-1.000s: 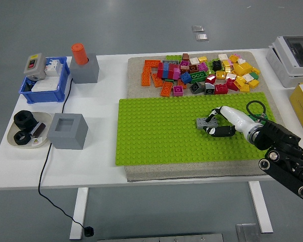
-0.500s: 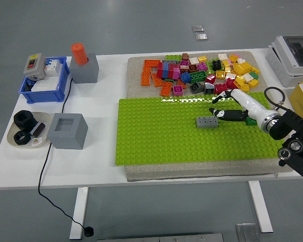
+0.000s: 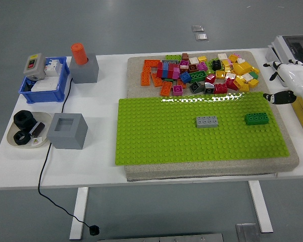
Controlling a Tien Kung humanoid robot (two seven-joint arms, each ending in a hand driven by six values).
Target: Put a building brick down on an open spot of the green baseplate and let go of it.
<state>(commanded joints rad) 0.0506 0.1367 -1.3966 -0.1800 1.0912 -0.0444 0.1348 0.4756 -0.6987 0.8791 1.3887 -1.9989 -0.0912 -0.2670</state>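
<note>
**Grey brick lying on the green baseplate, hand off to the side**

The white bench (image 3: 101,166) is carrying a beige mat (image 3: 207,170), and the green baseplate (image 3: 161,136) is lying flat on this mat. Behind the baseplate, a pile of loose bricks (image 3: 199,74) in many colours is covering the far part of the mat. On the left of the bench two grey blocks (image 3: 67,130) are standing; the far one is holding an orange cylinder (image 3: 80,53), and a blue bin (image 3: 43,80) is sitting beside it. The right hand (image 3: 288,83) is hanging at the right edge, a fingertip reaching the baseplate's far right corner, with fingers spread and holding nothing. The grey brick (image 3: 207,121) is sitting on the baseplate, right of its middle. A green brick (image 3: 256,118) is sitting further right.
</note>
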